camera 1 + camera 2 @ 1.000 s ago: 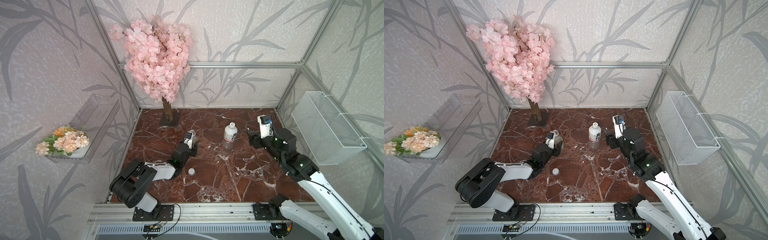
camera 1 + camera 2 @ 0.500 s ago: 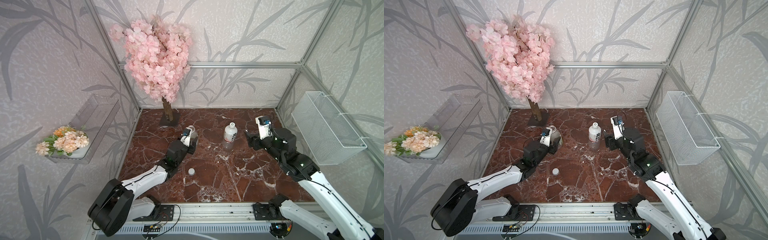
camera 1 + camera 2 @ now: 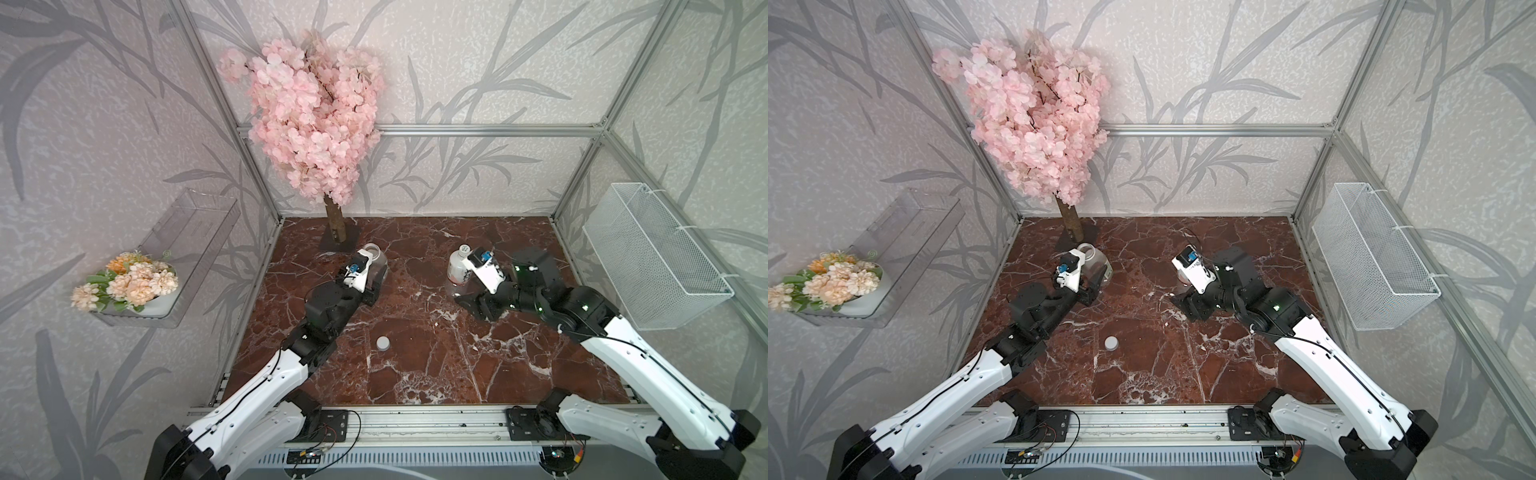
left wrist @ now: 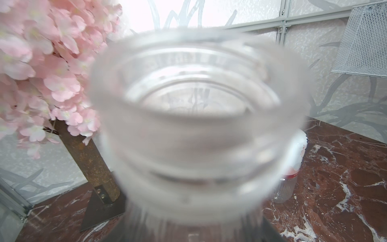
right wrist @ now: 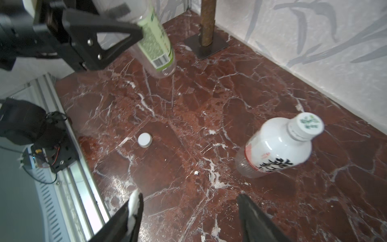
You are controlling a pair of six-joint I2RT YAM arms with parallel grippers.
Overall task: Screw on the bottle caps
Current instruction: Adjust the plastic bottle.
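I'm on the clear bottle [image 5: 156, 48]: my left gripper [image 3: 372, 286] is clamped round its upper body, holding it tilted near the tree [image 5: 207, 21], mouth bare. Whether its base touches the marble [image 5: 209, 94] I cannot tell. Its cap [image 5: 145, 140] lies loose mid-table, well apart from both grippers. The white bottle [image 5: 276, 150] stands with its printed cap [image 5: 307, 123] on, so I judge that one done. My right gripper [image 5: 189, 197] hangs high near it, jaws wide and empty; next it must cross to the loose cap and pinch it. A second ago the left arm was folded back and the right wrist stood upright
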